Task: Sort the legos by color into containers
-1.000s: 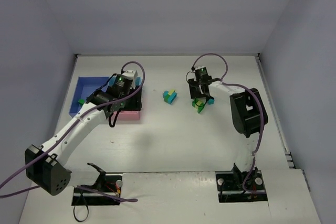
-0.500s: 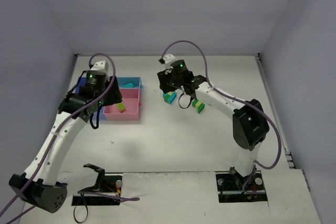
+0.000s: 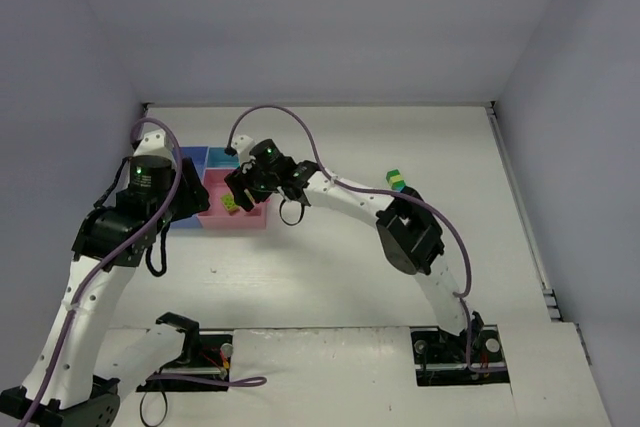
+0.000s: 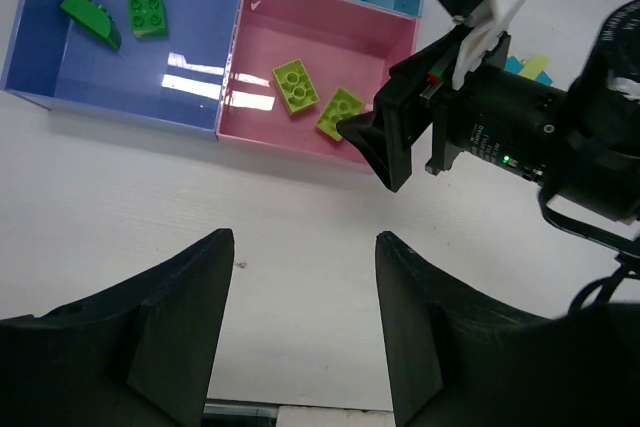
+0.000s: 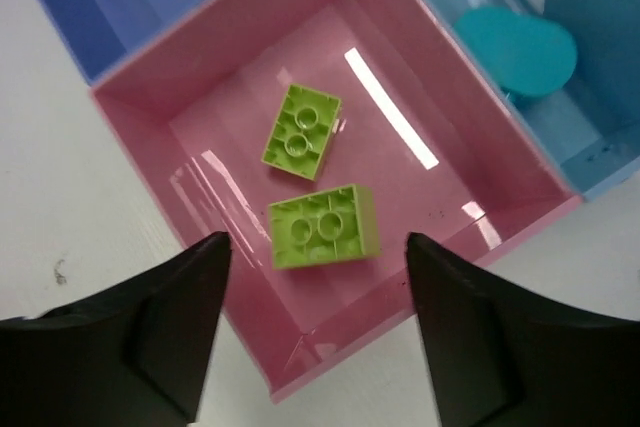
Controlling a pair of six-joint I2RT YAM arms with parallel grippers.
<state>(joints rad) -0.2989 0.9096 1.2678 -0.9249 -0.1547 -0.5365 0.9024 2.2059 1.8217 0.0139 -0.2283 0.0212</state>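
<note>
My left claw (image 4: pixel 302 257) hangs spread and empty over the white counter (image 4: pixel 150 187), just short of the joined trays. The large glossy blue plastic tray (image 4: pixel 120 77) holds two dark green pieces, a sloped brick (image 4: pixel 90 19) and a square four-stud brick (image 4: pixel 147 15), lying apart.

Next over, the square pink plastic tray (image 5: pixel 200 57) has two yellow-green bricks (image 5: pixel 303 137) flat on its shiny floor, near each other and away from the walls. My right claw (image 5: pixel 315 257) hovers above them with its fingers wide, pinching nothing. The narrow light-blue tray (image 5: pixel 600 147) carries a rounded teal piece (image 5: pixel 517 50).

Far right on the counter, well apart from the trays, sits a small cluster of bricks (image 3: pixel 397 180). I can see green and yellow there, but it is too small to make out more.

I judge these bricks to be hard, stiff, very light and smooth-sided. They are likely to skate if nudged, but are not fragile. I would pinch across two flat opposite walls, below the studs, with the claw squared to the brick.
</note>
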